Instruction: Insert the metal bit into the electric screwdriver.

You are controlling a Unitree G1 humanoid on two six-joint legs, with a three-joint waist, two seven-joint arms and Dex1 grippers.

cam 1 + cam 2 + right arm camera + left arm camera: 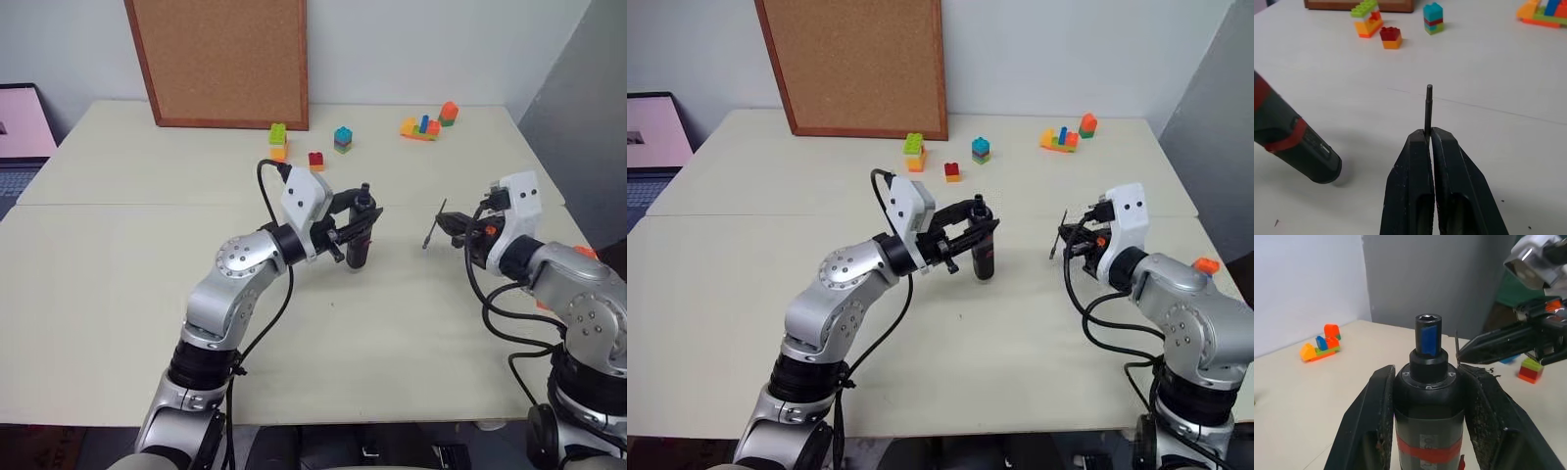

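Roughly halfway. L gripper point(355, 227) clamped on electric screwdriver point(984, 240), held upright above mid table point(118, 284), hex socket facing up. R gripper point(1429, 139) pinched shut on metal bit point(1428, 110), raised toward table's right edge, well apart from the socket. Both parts picked up; bit not yet in. Left to do: bring bit over to socket, line up w/ it, push in, likely fiddly given thin rod.

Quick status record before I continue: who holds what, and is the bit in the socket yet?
left gripper: shut on the electric screwdriver, socket end up
right gripper: shut on the metal bit
bit to socket: apart, not inserted
table: toy bricks and cork board at far edge
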